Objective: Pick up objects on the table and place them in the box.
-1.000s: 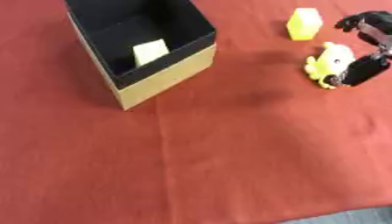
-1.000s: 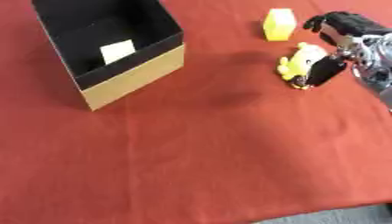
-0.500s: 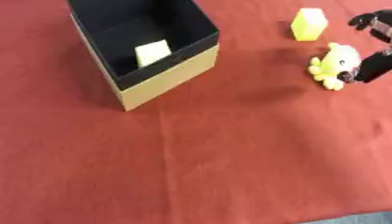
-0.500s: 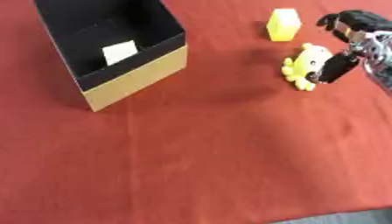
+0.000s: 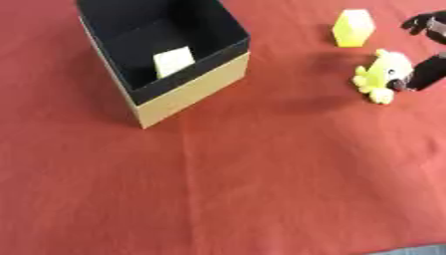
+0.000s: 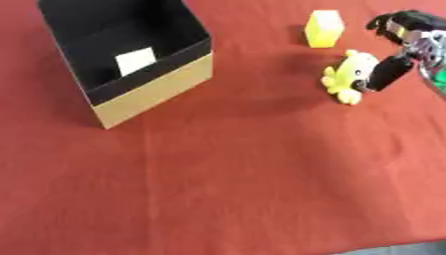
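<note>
Across the whole view a desk (image 6: 244, 199) covered in red cloth is spread. Toward its far left a box (image 6: 148, 94) is set, tan on the outside and black within, its top open and one corner turned toward the camera. A small pale card-like piece (image 6: 135, 61) is seen lying on the black floor of the box.

At the right edge the robot's right hand (image 6: 402, 47) is seen, black with silver parts, reaching in from the side. Its fingers (image 6: 388, 73) are spread open beside a yellow plush toy (image 6: 348, 75); one dark finger is laid against the toy's right side, while others arch above it near the far edge. The toy lies well apart from the box, to its right, on the cloth; a dark shadow is cast on the cloth to its left and below it.

Just beyond the toy, farther from the camera, a small yellow block (image 6: 323, 28) is stood upright on the cloth, apart from both toy and hand.
</note>
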`<state>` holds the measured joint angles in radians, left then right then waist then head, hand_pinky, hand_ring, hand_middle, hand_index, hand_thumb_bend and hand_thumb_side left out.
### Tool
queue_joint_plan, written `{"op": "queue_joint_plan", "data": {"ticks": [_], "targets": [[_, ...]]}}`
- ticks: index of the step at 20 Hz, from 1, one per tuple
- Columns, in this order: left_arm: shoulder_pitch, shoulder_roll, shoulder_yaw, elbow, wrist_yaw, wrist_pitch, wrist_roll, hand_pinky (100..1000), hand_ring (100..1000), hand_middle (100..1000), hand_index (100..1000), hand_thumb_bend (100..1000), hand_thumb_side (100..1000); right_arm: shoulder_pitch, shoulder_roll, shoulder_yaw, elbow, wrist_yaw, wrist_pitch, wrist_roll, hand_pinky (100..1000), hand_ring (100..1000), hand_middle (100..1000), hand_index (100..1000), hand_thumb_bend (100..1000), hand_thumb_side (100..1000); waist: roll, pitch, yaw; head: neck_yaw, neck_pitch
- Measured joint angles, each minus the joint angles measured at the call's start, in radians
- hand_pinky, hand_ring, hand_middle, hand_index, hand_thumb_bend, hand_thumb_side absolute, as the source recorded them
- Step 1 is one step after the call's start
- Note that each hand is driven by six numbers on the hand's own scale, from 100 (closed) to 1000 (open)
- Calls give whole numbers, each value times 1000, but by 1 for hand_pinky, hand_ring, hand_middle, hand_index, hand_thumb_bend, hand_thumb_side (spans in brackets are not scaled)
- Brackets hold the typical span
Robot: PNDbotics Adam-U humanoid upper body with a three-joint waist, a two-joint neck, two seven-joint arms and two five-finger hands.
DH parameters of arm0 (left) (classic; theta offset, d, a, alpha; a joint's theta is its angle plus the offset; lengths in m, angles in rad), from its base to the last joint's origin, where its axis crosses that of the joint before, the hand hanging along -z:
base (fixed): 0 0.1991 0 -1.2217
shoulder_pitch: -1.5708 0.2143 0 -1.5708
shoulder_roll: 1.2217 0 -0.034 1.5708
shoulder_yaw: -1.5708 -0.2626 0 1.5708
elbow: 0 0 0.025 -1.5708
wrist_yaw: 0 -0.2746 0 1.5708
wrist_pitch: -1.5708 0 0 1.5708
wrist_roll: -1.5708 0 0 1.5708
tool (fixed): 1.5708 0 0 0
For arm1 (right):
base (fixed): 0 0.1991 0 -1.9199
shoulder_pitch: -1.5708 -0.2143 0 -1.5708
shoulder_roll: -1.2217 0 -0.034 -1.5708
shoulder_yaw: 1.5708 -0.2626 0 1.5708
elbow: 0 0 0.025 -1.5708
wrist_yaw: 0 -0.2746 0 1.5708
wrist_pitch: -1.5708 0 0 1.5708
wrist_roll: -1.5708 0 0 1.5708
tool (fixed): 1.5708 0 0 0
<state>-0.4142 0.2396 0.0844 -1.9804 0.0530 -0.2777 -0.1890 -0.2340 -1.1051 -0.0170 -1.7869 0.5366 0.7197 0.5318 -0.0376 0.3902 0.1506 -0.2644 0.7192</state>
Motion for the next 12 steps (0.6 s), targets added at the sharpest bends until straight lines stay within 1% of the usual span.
{"op": "queue_joint_plan", "data": {"ticks": [4, 9, 10, 12], "targets": [[-1, 0, 0, 0, 0, -2, -3, 471, 585, 683, 582, 100, 566, -24, 0, 11, 43, -28, 5, -5, 935, 976, 879, 963, 551, 157, 1, 7, 3, -4, -4], [-1, 0, 0, 0, -1, -3, -5, 471, 585, 683, 582, 100, 566, -34, 0, 22, 62, -51, 9, -9, 935, 977, 879, 963, 547, 151, 2, 11, 4, -5, -8], [-1, 0, 0, 0, -1, -3, -5, 470, 585, 683, 581, 100, 566, -35, 0, 23, 63, -54, 10, -10, 939, 978, 882, 964, 508, 100, 2, 11, 4, -5, -8], [-1, 0, 0, 0, -1, -3, -5, 470, 585, 684, 581, 100, 566, -39, 0, 25, 69, -63, 11, -11, 939, 977, 881, 960, 510, 102, 1, 12, 5, -5, -9]]}}
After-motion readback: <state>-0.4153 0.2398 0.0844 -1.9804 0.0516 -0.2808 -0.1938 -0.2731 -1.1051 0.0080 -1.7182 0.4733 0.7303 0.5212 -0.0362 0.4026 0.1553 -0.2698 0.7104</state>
